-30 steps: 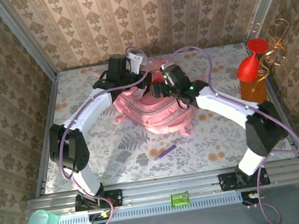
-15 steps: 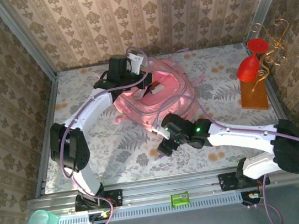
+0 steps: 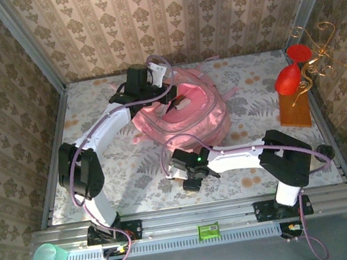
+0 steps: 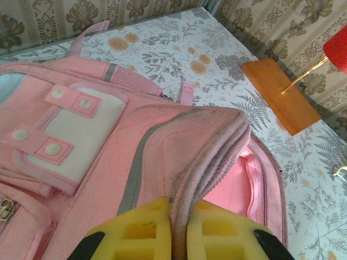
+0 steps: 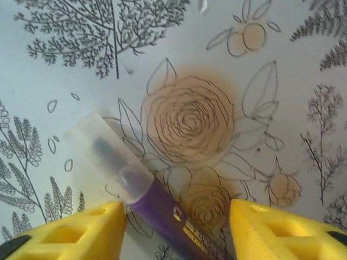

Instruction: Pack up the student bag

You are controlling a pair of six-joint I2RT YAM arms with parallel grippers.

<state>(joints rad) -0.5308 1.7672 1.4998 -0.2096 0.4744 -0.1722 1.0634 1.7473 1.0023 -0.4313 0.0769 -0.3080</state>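
Observation:
The pink student bag [image 3: 188, 118] lies at the back middle of the table with its main compartment held open. My left gripper [image 3: 167, 100] is shut on the bag's zipped rim [image 4: 209, 141], which is pinched between the yellow pads [image 4: 146, 233]. The pink lining [image 4: 255, 184] shows beside it. A purple marker [image 5: 162, 214] with a clear cap lies on the flowered cloth in front of the bag. My right gripper [image 5: 178, 230] is low over it and open, one finger on each side of the barrel. From above, that gripper [image 3: 181, 177] covers the marker.
A red goblet [image 3: 289, 78] stands on an orange wooden block [image 3: 295, 111] at the right edge, with a gold wire stand [image 3: 321, 51] behind it. A teal cup [image 3: 49, 256] and a small green item [image 3: 208, 230] sit on the front rail.
My right arm has swung from above the bag down to the table in front of it, over the marker, and its jaws have narrowed. The left gripper has kept its hold.

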